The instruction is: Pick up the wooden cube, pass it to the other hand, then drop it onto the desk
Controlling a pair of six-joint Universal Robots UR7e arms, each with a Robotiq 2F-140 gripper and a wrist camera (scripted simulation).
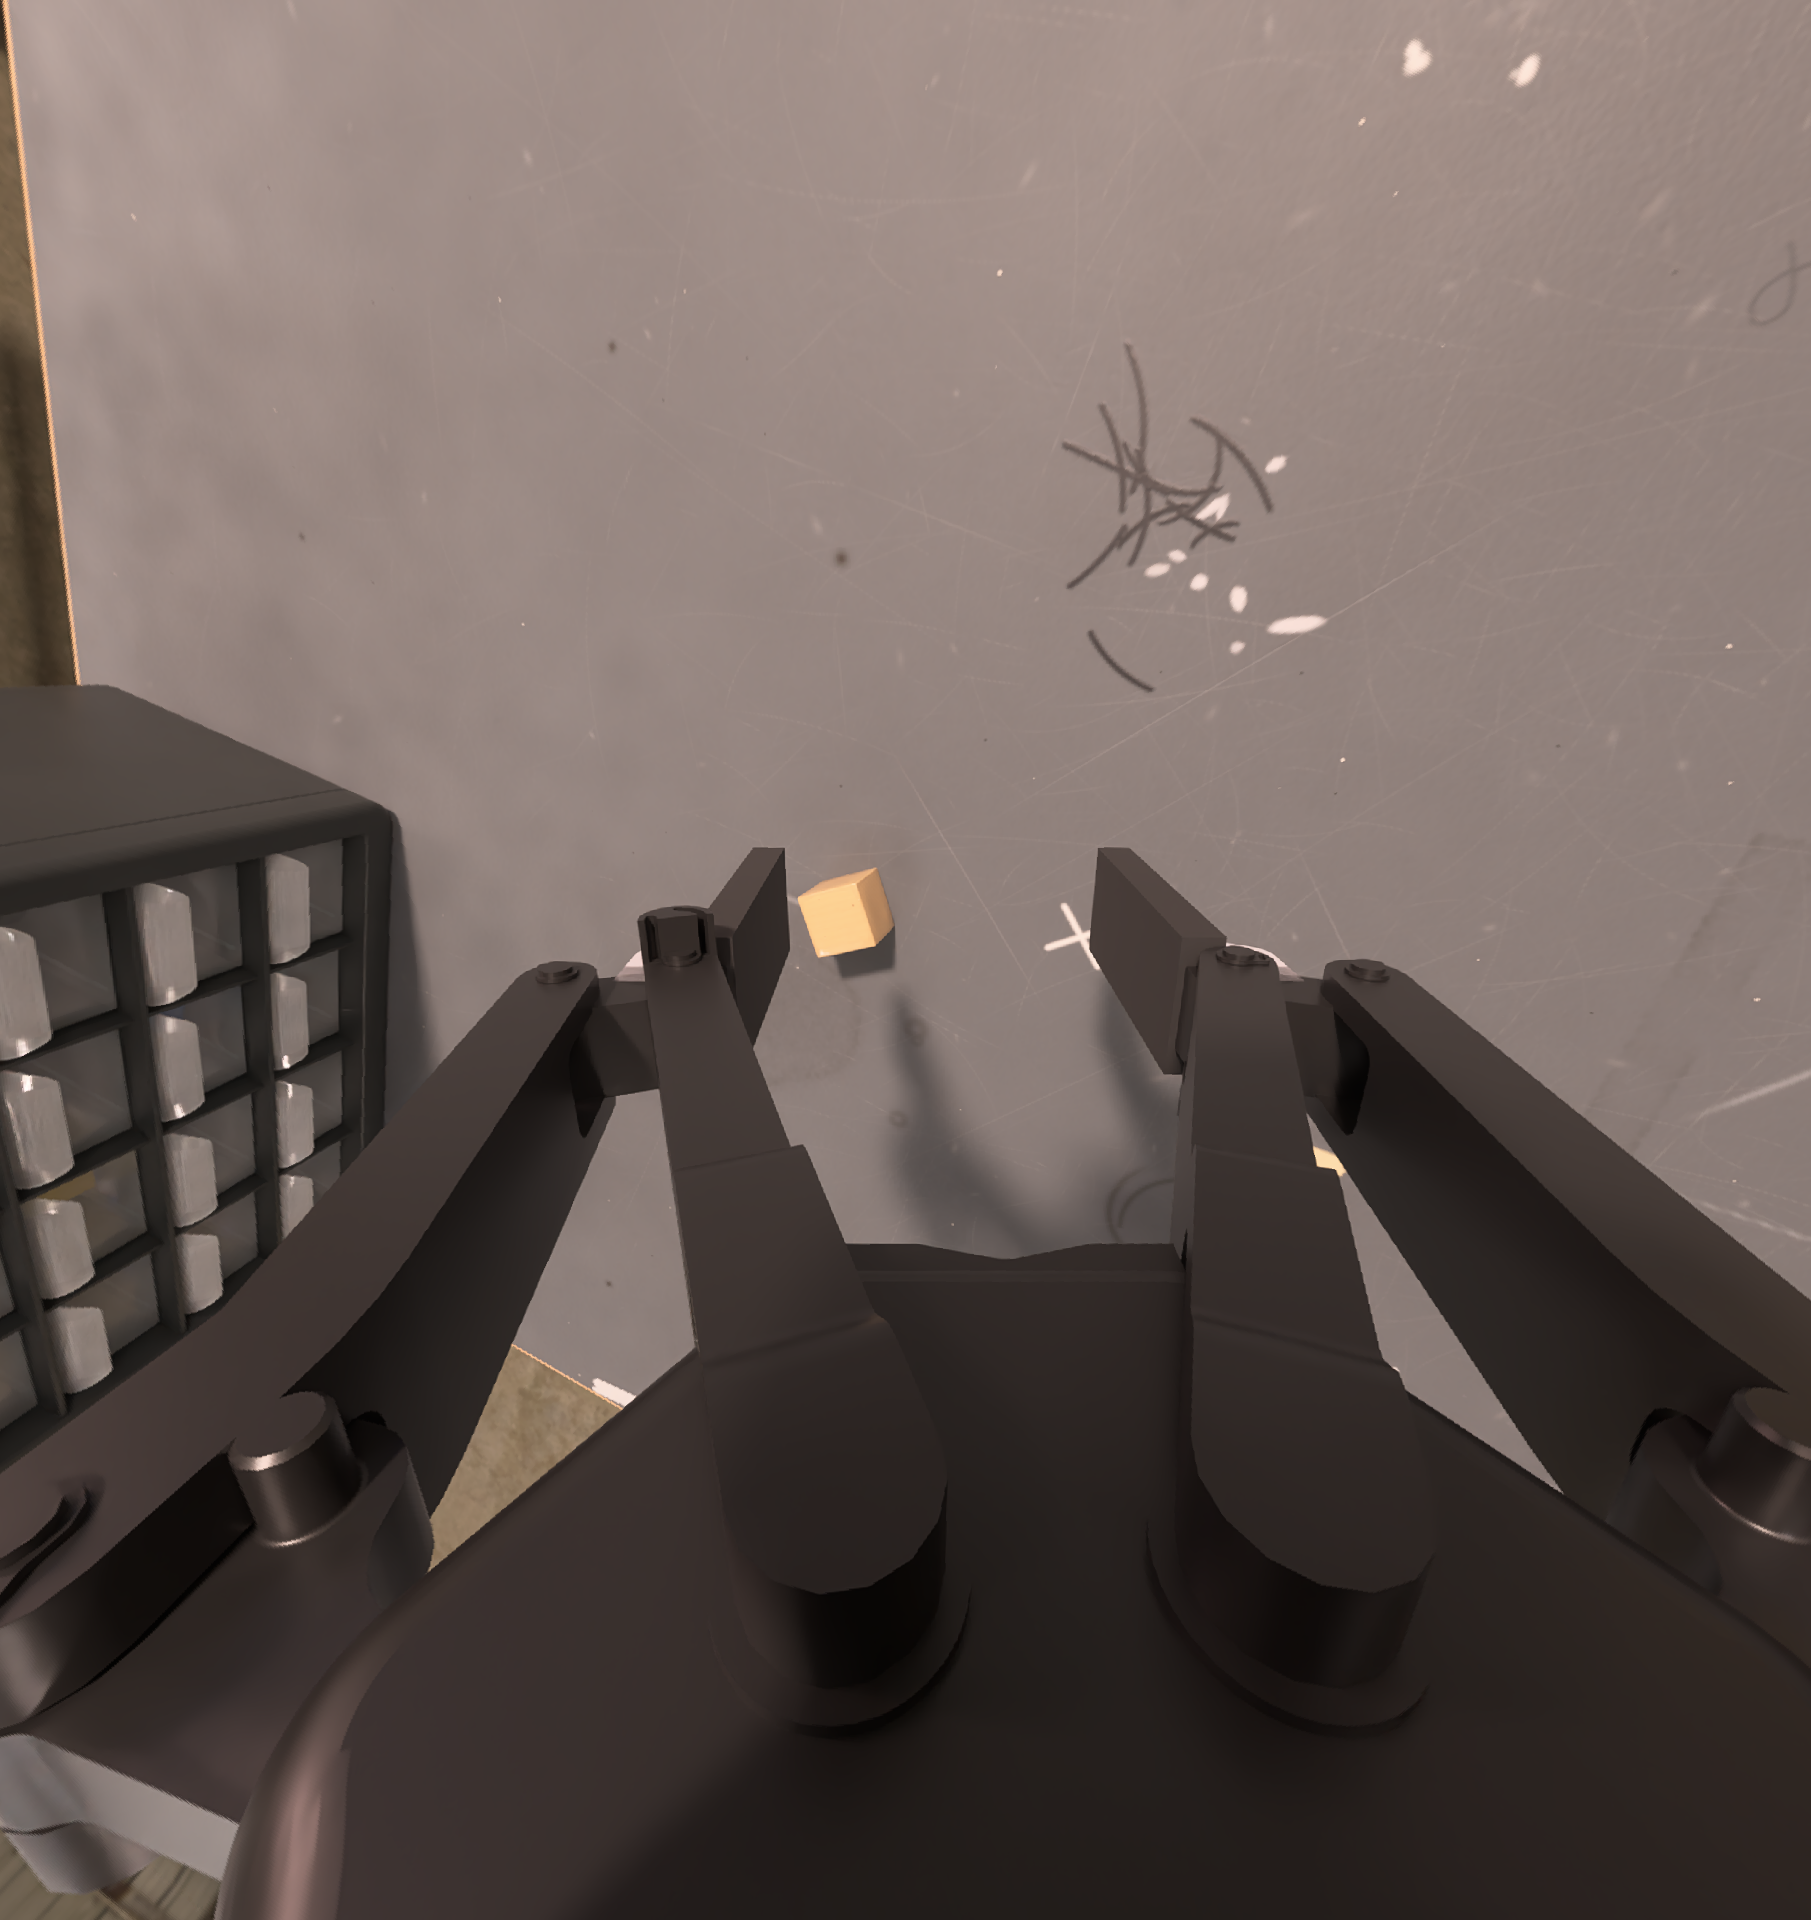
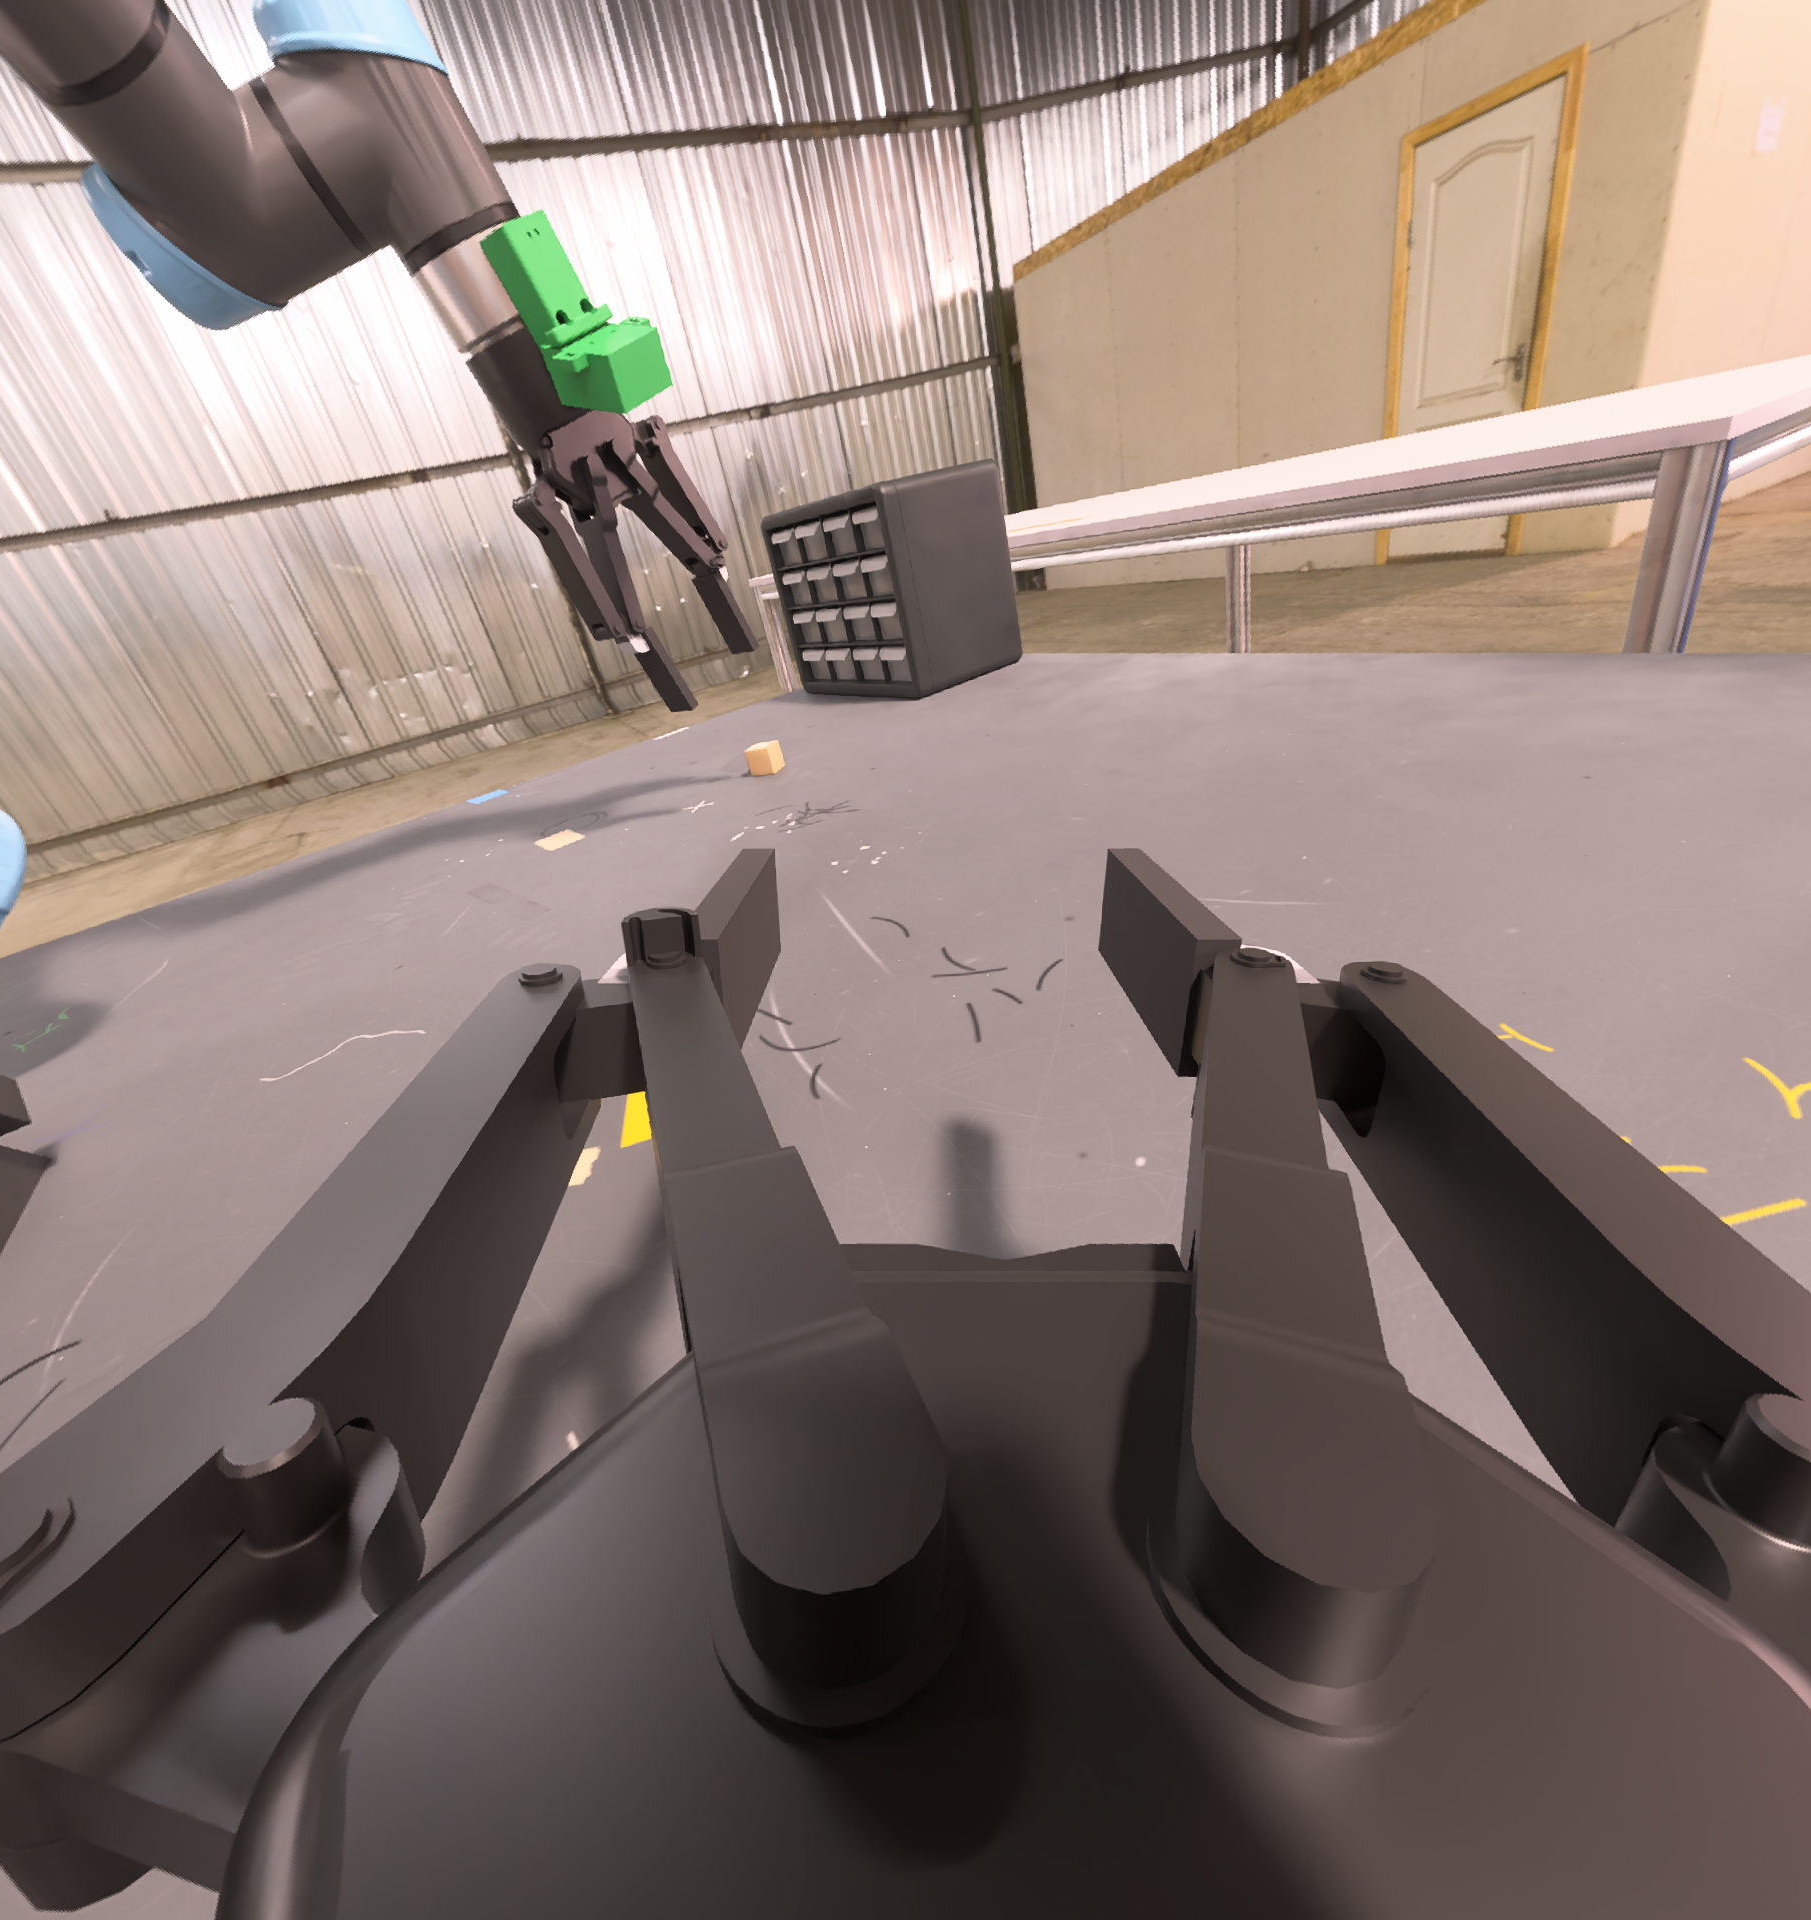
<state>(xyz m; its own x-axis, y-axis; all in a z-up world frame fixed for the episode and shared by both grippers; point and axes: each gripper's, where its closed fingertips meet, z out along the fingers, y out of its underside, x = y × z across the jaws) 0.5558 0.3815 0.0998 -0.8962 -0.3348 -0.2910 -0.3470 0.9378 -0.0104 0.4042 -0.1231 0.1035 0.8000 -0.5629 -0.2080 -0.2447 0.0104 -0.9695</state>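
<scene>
The small pale wooden cube point(image 1: 845, 911) lies on the grey desk point(image 1: 672, 416). My left gripper point(image 1: 939, 914) is open and empty and hangs above the desk, looking down. The cube shows just inside its left finger point(image 1: 753, 925), well below the fingertips. In the right wrist view the cube point(image 2: 764, 757) is far off on the desk point(image 2: 1400, 831), with the left gripper point(image 2: 709, 665) open above it and apart from it. My right gripper point(image 2: 940, 914) is open and empty, low over the near part of the desk, far from the cube.
A dark drawer cabinet point(image 1: 142, 1049) stands on the desk left of the left gripper, close to the desk's left edge point(image 1: 44, 416); it also shows in the right wrist view point(image 2: 896, 582). A white bench with metal rails point(image 2: 1400, 468) stands beyond the desk.
</scene>
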